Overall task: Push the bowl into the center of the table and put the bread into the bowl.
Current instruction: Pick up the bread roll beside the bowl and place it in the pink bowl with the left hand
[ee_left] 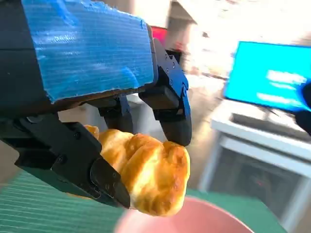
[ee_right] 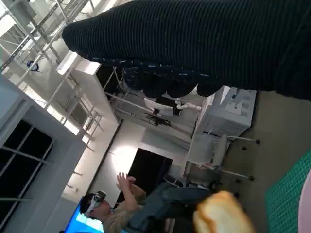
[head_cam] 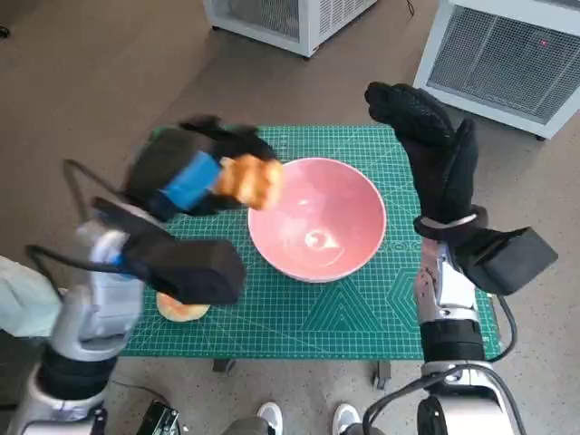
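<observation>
I see even, bright light from above; the left hand point(head_cam: 195, 172) is motion-blurred. Left wrist background is overexposed and unfocused. The pink bowl point(head_cam: 317, 219) shows glare.

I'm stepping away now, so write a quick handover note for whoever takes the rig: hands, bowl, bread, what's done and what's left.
Left hand holds a bread in the air at the rim of the pink bowl.
Right hand is open, raised beside the bowl, holding nothing.
The bowl sits about mid-mat and is empty.
A second bread lies on the green mat near the left forearm.
Left: release the held bread into the bowl.
</observation>
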`<state>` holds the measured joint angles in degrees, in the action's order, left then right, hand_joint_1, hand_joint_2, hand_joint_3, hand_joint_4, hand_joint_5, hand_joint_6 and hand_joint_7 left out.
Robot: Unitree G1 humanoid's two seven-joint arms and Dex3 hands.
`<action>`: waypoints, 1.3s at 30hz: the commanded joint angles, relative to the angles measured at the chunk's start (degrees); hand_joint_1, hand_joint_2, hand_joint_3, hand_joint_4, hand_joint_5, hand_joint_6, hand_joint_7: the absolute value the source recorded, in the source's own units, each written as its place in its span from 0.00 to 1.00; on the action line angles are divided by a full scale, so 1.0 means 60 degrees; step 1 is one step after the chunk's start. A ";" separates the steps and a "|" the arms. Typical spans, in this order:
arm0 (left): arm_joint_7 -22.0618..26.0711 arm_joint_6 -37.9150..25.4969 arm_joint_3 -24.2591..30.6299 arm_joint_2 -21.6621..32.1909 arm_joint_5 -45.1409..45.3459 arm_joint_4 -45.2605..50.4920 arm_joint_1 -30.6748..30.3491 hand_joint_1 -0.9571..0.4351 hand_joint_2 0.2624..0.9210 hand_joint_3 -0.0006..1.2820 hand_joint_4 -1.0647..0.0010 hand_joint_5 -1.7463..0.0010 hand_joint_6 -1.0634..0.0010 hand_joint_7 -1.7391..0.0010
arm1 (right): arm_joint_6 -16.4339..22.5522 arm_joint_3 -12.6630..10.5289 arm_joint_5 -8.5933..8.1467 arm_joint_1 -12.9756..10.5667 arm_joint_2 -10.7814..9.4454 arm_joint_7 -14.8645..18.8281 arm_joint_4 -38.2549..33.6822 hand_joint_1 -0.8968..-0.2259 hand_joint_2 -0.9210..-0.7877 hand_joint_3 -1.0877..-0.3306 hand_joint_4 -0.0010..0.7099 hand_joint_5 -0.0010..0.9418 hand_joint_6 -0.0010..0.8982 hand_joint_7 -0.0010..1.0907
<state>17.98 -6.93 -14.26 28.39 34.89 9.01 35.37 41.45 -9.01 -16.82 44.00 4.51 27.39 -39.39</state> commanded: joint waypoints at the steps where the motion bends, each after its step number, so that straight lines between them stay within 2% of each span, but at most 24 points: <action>1: -0.0311 0.0499 -0.0571 -0.0466 0.0292 -0.0841 0.0406 0.69 0.95 0.01 0.20 0.42 0.32 0.41 | -0.0125 -0.0048 -0.0039 -0.0265 0.0077 0.0084 -0.0026 0.30 0.00 0.43 0.32 0.00 0.12 0.45; 6: -0.0600 0.1058 -0.1073 -0.1077 0.0321 -0.2168 0.0737 0.69 0.97 0.01 0.21 0.41 0.35 0.39 | -0.0113 -0.0080 -0.0061 -0.0292 0.0124 0.0120 -0.0051 0.30 0.00 0.43 0.32 0.00 0.12 0.45; 18: -0.0833 0.1751 -0.1400 -0.1909 0.0106 -0.4445 0.1246 0.69 1.00 0.02 0.28 0.38 0.39 0.35 | -0.0161 -0.0068 -0.0022 -0.0425 0.0177 0.0037 0.0194 0.30 0.00 0.43 0.32 0.00 0.12 0.45; 20: -0.0782 0.1766 -0.1387 -0.1977 0.0048 -0.4655 0.1258 0.69 1.00 0.05 0.31 0.35 0.44 0.33 | -0.0165 -0.0080 -0.0030 -0.0439 0.0193 0.0032 0.0211 0.30 0.00 0.43 0.32 0.00 0.12 0.45; 22: -0.0666 0.1738 -0.1358 -0.1998 -0.0024 -0.4735 0.1219 0.69 1.00 0.13 0.42 0.28 0.57 0.25 | -0.0167 -0.0088 -0.0030 -0.0451 0.0200 0.0022 0.0222 0.31 0.00 0.43 0.32 0.00 0.12 0.45; 23: -0.0610 0.1715 -0.1348 -0.1998 -0.0050 -0.4744 0.1195 0.70 0.97 0.13 0.49 0.36 0.61 0.32 | -0.0168 -0.0089 -0.0028 -0.0457 0.0200 0.0017 0.0230 0.31 0.00 0.43 0.32 0.00 0.12 0.45; 24: -0.0524 0.1685 -0.1360 -0.1962 -0.0048 -0.4704 0.1139 0.71 0.92 0.11 0.54 0.62 0.61 0.56 | -0.0166 -0.0095 -0.0032 -0.0470 0.0204 0.0017 0.0238 0.31 0.00 0.43 0.32 0.00 0.12 0.45; 25: -0.0466 0.1669 -0.1368 -0.1934 -0.0045 -0.4675 0.1101 0.71 0.90 0.10 0.58 0.70 0.62 0.62 | -0.0164 -0.0099 -0.0033 -0.0479 0.0206 0.0016 0.0244 0.31 0.00 0.43 0.32 0.00 0.12 0.45; 27: -0.0376 0.1677 -0.1395 -0.1846 0.0006 -0.4587 0.1037 0.66 0.86 0.05 0.70 0.88 0.64 0.82 | -0.0157 -0.0108 -0.0041 -0.0500 0.0209 0.0017 0.0251 0.31 0.00 0.44 0.33 0.00 0.12 0.45; 29: -0.0265 0.1755 -0.1391 -0.1705 0.0033 -0.4475 0.1010 0.61 0.83 0.03 0.76 0.94 0.65 0.89 | -0.0151 -0.0115 -0.0034 -0.0514 0.0212 0.0004 0.0255 0.31 0.00 0.44 0.33 0.00 0.12 0.45; 32: -0.0157 0.1928 -0.1340 -0.1491 0.0020 -0.4321 0.0984 0.53 0.81 0.02 0.82 0.98 0.67 0.95 | -0.0148 -0.0116 -0.0017 -0.0527 0.0197 -0.0026 0.0265 0.31 0.00 0.44 0.33 0.00 0.13 0.44; 39: 0.0194 0.2143 -0.0900 -0.0917 -0.0377 -0.3470 0.0629 0.45 0.81 0.01 0.89 1.00 0.71 0.99 | -0.0142 -0.0072 0.0072 -0.0556 0.0117 -0.0154 0.0337 0.31 0.00 0.44 0.33 0.00 0.13 0.44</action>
<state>17.88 4.98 -21.35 21.02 34.36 -14.94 40.57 41.42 -9.43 -16.69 41.91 5.59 27.16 -37.30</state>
